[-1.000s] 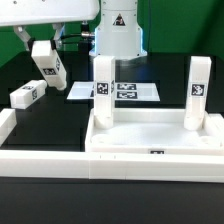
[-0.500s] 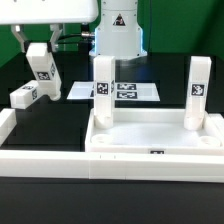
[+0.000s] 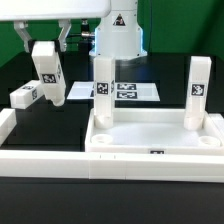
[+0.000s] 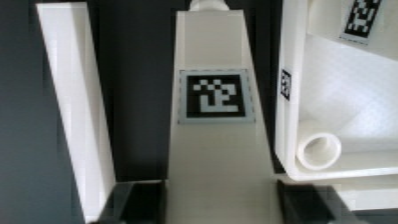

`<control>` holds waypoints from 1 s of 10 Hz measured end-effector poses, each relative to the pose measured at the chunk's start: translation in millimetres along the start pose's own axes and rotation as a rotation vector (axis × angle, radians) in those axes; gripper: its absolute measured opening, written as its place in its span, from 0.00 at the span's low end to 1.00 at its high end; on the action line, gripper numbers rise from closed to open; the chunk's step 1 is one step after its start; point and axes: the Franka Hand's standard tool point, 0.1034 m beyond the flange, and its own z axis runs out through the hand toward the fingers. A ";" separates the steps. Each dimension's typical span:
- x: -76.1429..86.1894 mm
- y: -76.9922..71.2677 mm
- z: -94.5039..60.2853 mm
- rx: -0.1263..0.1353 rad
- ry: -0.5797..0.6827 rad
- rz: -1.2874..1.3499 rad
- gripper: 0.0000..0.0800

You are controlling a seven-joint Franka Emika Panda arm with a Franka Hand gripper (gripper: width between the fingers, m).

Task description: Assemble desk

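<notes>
My gripper point(image 3: 44, 47) is shut on a white leg block point(image 3: 48, 74) and holds it nearly upright above the black table, at the exterior view's left. In the wrist view the block point(image 4: 217, 97) runs out from between my dark fingers point(image 4: 143, 202) with its tag facing the camera. The rimmed tabletop point(image 3: 150, 137) lies at the exterior view's right with two legs point(image 3: 103, 85) point(image 3: 198, 90) standing in its far corners. Its rim and a round corner recess point(image 4: 320, 150) show beside the held block. A fourth leg point(image 3: 28, 95) lies on the table just left of the held one.
The marker board point(image 3: 128, 91) lies flat behind the tabletop. A long low white border wall point(image 3: 45, 160) runs along the front and left side. The robot's base point(image 3: 118, 35) stands at the back. A white strip point(image 4: 63, 110) runs beside the held block in the wrist view.
The held leg has swung from tilted to nearly upright. The other parts have not moved.
</notes>
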 end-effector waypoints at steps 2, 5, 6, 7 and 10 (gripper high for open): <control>10.3 -8.2 -2.0 -0.001 0.010 -0.019 0.36; 48.2 -50.1 -16.0 0.001 0.062 -0.014 0.36; 49.3 -55.2 -16.2 0.001 0.066 -0.026 0.36; 47.9 -50.5 -14.4 0.000 0.062 -0.020 0.36; 54.3 -39.0 -14.5 -0.061 0.231 -0.034 0.36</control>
